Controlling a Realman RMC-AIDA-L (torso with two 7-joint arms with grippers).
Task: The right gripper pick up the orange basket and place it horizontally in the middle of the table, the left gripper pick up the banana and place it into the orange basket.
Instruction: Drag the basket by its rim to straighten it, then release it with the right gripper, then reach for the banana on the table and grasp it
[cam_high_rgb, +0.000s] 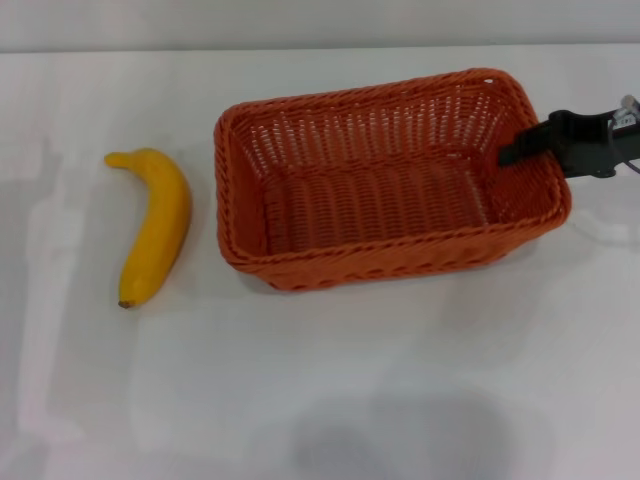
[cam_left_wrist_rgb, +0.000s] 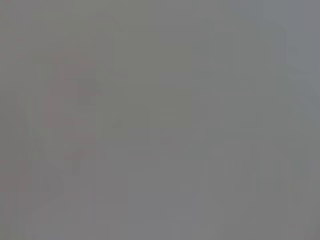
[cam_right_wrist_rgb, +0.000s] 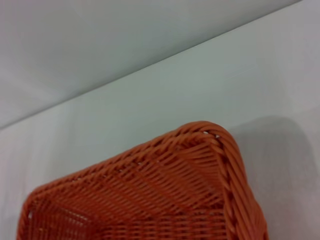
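The large woven orange basket (cam_high_rgb: 390, 180) sat upper centre-right on the plain white table (cam_high_rgb: 320, 390), the black-fingered right gripper (cam_high_rgb: 512, 150) at its right rim, the curved yellow banana (cam_high_rgb: 155, 225) lying apart at left.

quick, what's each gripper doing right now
Left gripper: not in view.
Right gripper: at the orange basket's right rim; open or shut cannot be told.

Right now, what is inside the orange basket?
The orange basket holds only its bare woven floor. The right gripper reaches over its right rim, hiding a small part of that wall. The banana lies outside, on the table.
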